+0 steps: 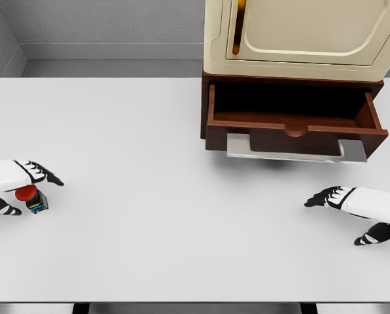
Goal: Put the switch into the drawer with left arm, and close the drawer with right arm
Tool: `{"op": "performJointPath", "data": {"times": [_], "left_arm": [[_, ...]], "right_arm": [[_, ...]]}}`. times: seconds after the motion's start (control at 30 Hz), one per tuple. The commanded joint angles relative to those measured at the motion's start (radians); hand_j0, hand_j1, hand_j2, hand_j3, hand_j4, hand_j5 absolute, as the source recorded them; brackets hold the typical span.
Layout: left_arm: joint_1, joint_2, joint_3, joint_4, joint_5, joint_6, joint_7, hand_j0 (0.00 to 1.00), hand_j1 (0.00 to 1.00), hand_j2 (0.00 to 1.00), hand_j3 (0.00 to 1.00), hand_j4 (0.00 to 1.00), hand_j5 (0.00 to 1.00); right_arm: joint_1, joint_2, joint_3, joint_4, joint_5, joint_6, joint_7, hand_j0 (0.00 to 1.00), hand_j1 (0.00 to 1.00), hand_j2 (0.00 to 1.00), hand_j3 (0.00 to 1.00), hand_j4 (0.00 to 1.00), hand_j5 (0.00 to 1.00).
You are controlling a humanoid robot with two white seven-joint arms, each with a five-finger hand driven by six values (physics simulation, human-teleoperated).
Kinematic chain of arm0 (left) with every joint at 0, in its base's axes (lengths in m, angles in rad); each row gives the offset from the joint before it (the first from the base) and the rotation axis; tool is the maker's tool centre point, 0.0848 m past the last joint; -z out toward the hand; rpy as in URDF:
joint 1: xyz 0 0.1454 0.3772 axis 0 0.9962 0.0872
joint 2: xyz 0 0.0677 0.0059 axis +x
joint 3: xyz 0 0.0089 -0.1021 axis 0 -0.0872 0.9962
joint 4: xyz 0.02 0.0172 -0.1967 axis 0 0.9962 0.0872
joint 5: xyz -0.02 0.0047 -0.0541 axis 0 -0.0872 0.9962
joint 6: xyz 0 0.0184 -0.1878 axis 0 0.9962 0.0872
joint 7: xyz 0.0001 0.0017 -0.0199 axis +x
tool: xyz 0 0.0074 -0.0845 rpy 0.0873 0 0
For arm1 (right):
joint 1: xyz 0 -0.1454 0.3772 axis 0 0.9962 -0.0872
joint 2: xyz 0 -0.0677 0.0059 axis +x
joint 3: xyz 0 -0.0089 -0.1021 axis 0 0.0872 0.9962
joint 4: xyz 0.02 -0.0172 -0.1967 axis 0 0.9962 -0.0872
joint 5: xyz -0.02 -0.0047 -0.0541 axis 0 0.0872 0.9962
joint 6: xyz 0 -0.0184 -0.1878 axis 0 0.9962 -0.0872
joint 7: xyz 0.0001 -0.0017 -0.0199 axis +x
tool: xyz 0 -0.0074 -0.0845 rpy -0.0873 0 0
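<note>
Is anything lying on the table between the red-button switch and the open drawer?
No. In the head view, only bare white table lies between the switch, under the left hand, and the open drawer.

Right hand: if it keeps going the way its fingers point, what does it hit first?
The red-button switch. The right hand points left across bare table; the drawer lies farther back and the switch far left, roughly in line.

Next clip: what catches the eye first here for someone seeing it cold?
The open brown drawer at upper right, pulled out under a cream cabinet, looks empty. At far left, the left hand sits over a small red-topped switch, fingers around it but not clearly gripping. The right hand rests open at lower right.
</note>
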Motion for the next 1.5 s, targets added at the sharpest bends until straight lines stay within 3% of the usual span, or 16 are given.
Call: {"op": "performJointPath", "data": {"times": [0.0, 0.07, 0.1, 0.27, 0.5, 0.67, 0.8, 1.0, 1.1, 1.47], "left_arm": [[0.0, 0.0, 0.0, 0.009, -0.009, 0.002, -0.002, 0.68, 0.68, 0.68, 0.68, 0.68, 0.68], [0.002, 0.0, -0.003, 0.012, -0.013, 0.002, -0.002, 0.65, 0.65, 0.65, 0.65, 0.65, 0.65], [0.002, 0.0, -0.008, 0.012, -0.012, 0.002, 0.001, 0.56, 0.56, 0.56, 0.56, 0.56, 0.56], [0.002, 0.0, -0.008, 0.012, 0.003, 0.002, 0.004, 0.32, 0.32, 0.32, 0.32, 0.32, 0.32], [-0.003, 0.0, -0.005, -0.019, 0.059, 0.002, 0.004, 0.26, 0.26, 0.26, 0.26, 0.26, 0.26], [-0.008, -0.027, 0.004, -0.134, 0.163, 0.002, 0.004, 0.25, 0.25, 0.25, 0.25, 0.25, 0.25], [-0.015, -0.116, 0.007, -0.178, 0.2, 0.002, 0.004, 0.25, 0.25, 0.25, 0.25, 0.25, 0.25], [-0.043, -0.227, 0.007, -0.184, 0.247, 0.002, 0.006, 0.24, 0.24, 0.24, 0.24, 0.24, 0.24], [-0.044, -0.291, 0.003, -0.192, 0.25, 0.002, 0.061, 0.23, 0.23, 0.23, 0.23, 0.23, 0.23], [-0.144, -0.498, -0.006, -0.192, 0.329, 0.002, 0.085, 0.22, 0.22, 0.22, 0.22, 0.22, 0.22]], "right_arm": [[0.002, -0.003, 0.001, 0.0, -0.007, 0.002, -0.002, 1.0, 1.0, 1.0, 1.0, 1.0, 1.0], [0.002, -0.003, 0.001, 0.0, -0.007, 0.002, -0.002, 1.0, 1.0, 1.0, 1.0, 1.0, 1.0], [0.002, -0.003, -0.001, 0.0, -0.007, 0.002, -0.002, 1.0, 1.0, 1.0, 1.0, 1.0, 1.0], [0.002, -0.003, -0.001, 0.0, -0.007, 0.002, -0.002, 1.0, 1.0, 1.0, 1.0, 1.0, 1.0], [0.002, -0.003, -0.001, 0.0, -0.007, 0.002, -0.002, 1.0, 1.0, 1.0, 1.0, 1.0, 1.0], [0.002, -0.005, 0.001, 0.0, -0.007, 0.002, -0.003, 1.0, 1.0, 1.0, 1.0, 1.0, 1.0], [0.002, -0.006, -0.001, 0.0, -0.007, 0.002, -0.003, 1.0, 1.0, 1.0, 1.0, 1.0, 1.0], [0.002, -0.009, -0.001, 0.0, -0.007, 0.002, -0.003, 1.0, 1.0, 1.0, 1.0, 1.0, 1.0], [0.003, -0.006, -0.001, 0.0, -0.007, 0.002, -0.003, 1.0, 1.0, 1.0, 1.0, 1.0, 1.0], [0.003, -0.005, -0.007, 0.0, -0.007, 0.002, -0.002, 1.0, 1.0, 1.0, 1.0, 1.0, 1.0]]}}
